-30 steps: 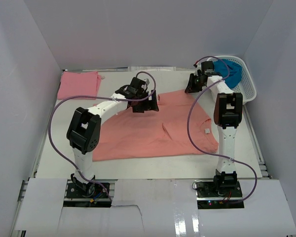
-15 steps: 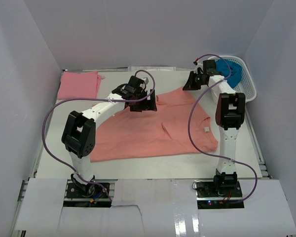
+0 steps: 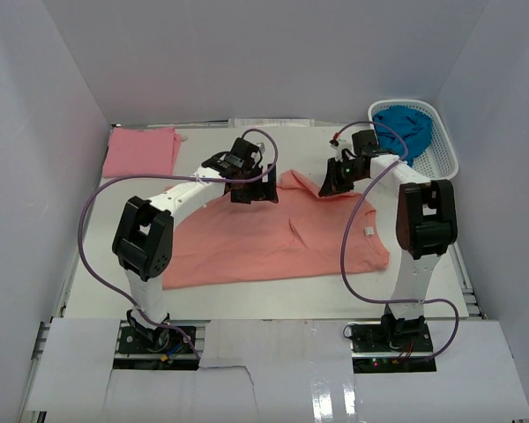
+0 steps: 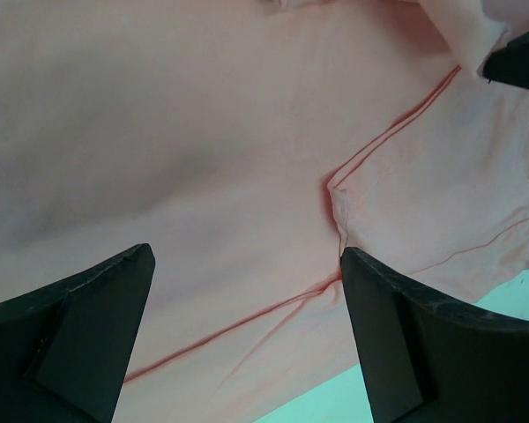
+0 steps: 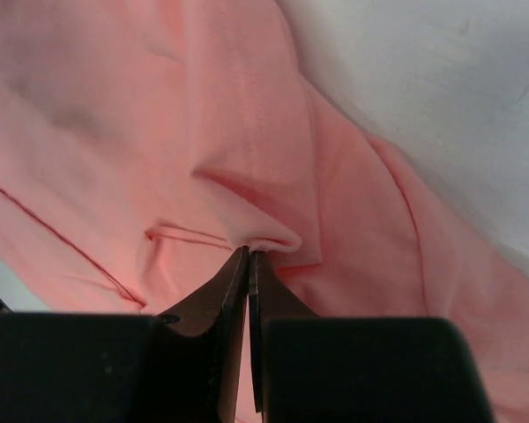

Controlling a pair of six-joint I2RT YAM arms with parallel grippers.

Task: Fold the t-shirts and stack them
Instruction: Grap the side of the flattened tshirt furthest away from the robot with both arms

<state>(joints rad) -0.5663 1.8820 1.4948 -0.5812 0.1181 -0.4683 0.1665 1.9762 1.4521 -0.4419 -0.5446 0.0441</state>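
Note:
The large salmon-orange t-shirt [image 3: 273, 242] lies spread across the middle of the table, its white neck label [image 3: 368, 233] toward the right. My right gripper [image 3: 331, 185] is shut on a pinched fold of its far right edge, seen close up in the right wrist view [image 5: 249, 254] with cloth [image 5: 247, 132] bunched at the tips. My left gripper [image 3: 256, 189] hovers open just over the shirt's far middle edge; in the left wrist view [image 4: 247, 256] only a seam and flat cloth [image 4: 247, 132] lie between its fingers. A folded pink t-shirt [image 3: 141, 152] lies at the back left. A teal-blue t-shirt [image 3: 403, 126] fills the basket.
The white lattice basket [image 3: 450, 159] stands at the back right corner. White walls close in the table on three sides. Purple cables loop off both arms. Bare table [image 3: 247, 295] runs along the near edge in front of the shirt.
My right gripper closed on the shirt's far right edge and drew it from beside the basket toward the centre. The left arm has hardly shifted.

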